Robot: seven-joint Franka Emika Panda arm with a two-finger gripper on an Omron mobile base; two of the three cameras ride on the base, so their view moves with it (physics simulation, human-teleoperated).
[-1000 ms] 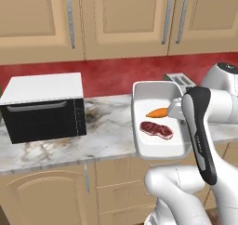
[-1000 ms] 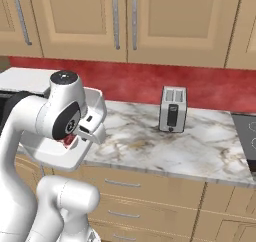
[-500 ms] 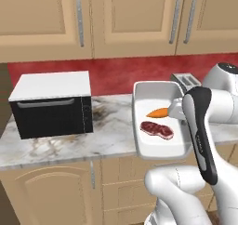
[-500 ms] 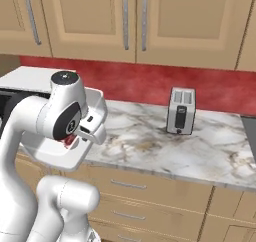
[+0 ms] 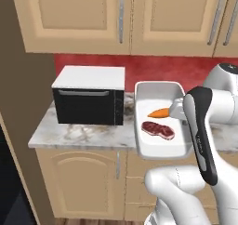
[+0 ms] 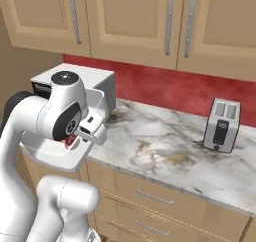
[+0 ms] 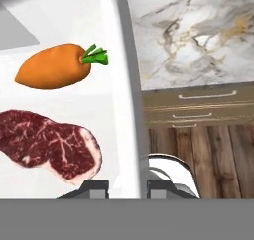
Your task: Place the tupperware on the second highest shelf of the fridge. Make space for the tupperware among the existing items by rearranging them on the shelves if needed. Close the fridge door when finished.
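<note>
You are facing a kitchen wall: beige upper cabinets [image 5: 139, 19] with grey bar handles over a red backsplash [image 6: 165, 88], and a marbled tabletop [image 6: 170, 156] on beige lower cabinets. At the far left of the left base view a tall beige side panel [image 5: 23, 117] cuts in, with a dark strip at the lower left edge that you cannot identify from here.

On the tabletop, a small black oven with a white top [image 5: 90, 101] sits to the left. A silver toaster [image 6: 221, 125] stands well off to the right, near the backsplash.

The tupperware [image 5: 160, 147] is up in the air in front of the tabletop edge, just right of the oven and roughly level. Inside it the orange carrot [image 5: 159, 112] lies on the far side and the dark red steak [image 5: 158, 129] on the near side, the two slightly apart. In the right base view the container [image 6: 50, 158] shows below the wrist, mostly hidden by the arm.

Your pincer [image 7: 128, 188] is clamped on the tupperware's right wall: in the hand view the white rim [image 7: 130, 100] runs straight down between the two dark fingertips, one inside the container beside the steak [image 7: 47, 145] and one outside. The carrot [image 7: 57, 71] sits farther up that view. Beyond the rim you see the tabletop, drawer fronts [image 7: 198, 107] and a wooden floor [image 7: 218, 154] below.
</note>
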